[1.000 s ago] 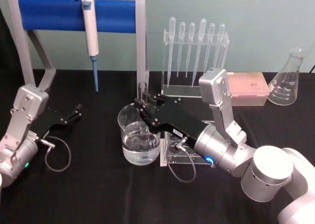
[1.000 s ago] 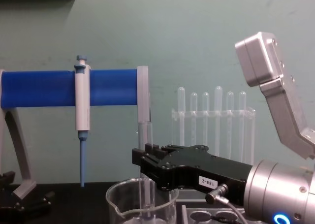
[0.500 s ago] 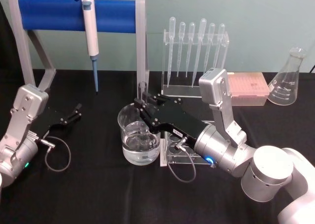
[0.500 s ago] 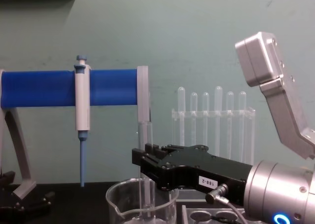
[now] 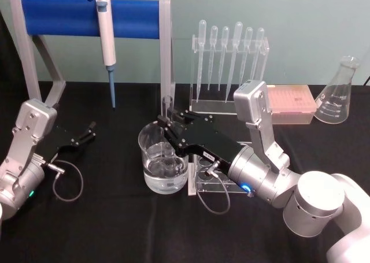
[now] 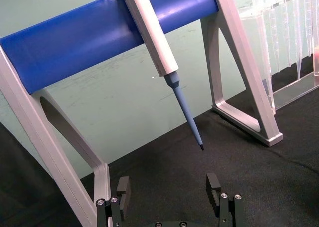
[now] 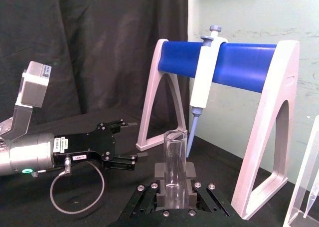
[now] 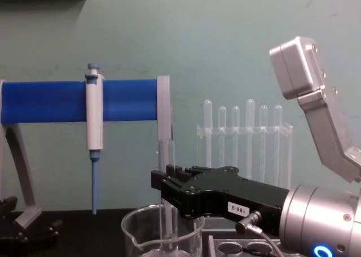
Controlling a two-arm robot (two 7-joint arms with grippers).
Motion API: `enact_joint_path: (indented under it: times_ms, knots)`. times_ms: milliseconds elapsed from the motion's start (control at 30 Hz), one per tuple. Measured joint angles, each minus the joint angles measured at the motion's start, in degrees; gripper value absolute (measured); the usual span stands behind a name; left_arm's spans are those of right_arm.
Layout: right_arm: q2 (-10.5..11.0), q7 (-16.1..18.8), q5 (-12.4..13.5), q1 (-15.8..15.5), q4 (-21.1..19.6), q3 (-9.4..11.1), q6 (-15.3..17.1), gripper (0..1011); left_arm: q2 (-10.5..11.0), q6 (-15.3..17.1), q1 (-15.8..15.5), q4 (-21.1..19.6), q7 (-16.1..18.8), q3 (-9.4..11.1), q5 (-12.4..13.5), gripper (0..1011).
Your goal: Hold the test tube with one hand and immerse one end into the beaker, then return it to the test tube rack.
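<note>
Bright, even overhead light; soft shadows barely show on the black table (image 5: 115, 217). Small glints on the beaker (image 5: 163, 159) rim. Right arm's housing looms slightly soft near the chest view's right edge.

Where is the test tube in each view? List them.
Head: test tube centre, in the right gripper, over the beaker.
Chest: test tube lower centre, dipping into the beaker.
Right wrist: test tube bottom centre, upright.
Landmark: white pipettor on blue bar, left wrist too.
</note>
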Motion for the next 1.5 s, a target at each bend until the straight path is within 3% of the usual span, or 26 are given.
enact_joint_path:
  times_ms: [1067, 1300, 1500]
  knots:
    - [0.0, 0.0, -0.1, 0.0, -0.3, 0.1, 0.0, 226, 0.0, 0.0, 0.0, 0.0, 0.0, 0.0, 0.0, 1000]
    - [0.3, -0.7, -1.0, -0.2, -5.0, 0.7, 2.0, 226, 0.0, 0.0, 0.0, 0.0, 0.0, 0.0, 0.0, 1000]
    - [1.1, -0.9, 0.3, -0.1, -11.2, 2.0, 5.6, 225, 0.0, 0.0, 0.0, 0.0, 0.0, 0.0, 0.0, 1000]
